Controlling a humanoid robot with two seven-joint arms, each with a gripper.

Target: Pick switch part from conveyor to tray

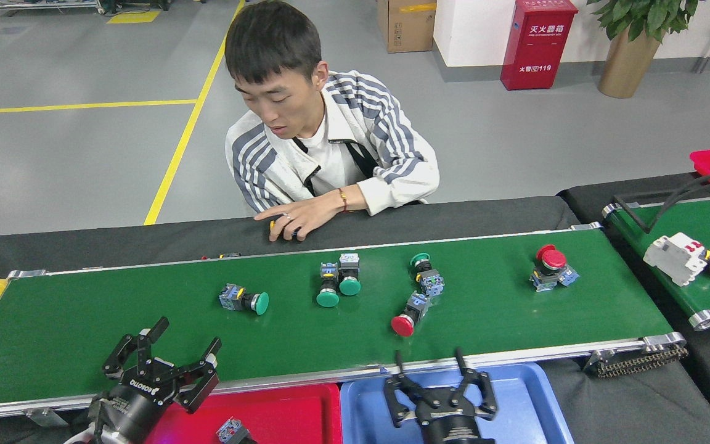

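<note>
My left gripper (173,351) hung spread over the conveyor (114,320) — empty. My right gripper (432,373) gaped above the blue tray (534,401).

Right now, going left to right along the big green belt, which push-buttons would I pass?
Lone green button → pair of green buttons → red button → green button → two red buttons at the far right.

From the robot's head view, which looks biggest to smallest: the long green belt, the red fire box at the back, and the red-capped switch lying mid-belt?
1. Green belt, by far.
2. Fire box, though distance shrinks it.
3. Red-capped switch, smallest.
</note>
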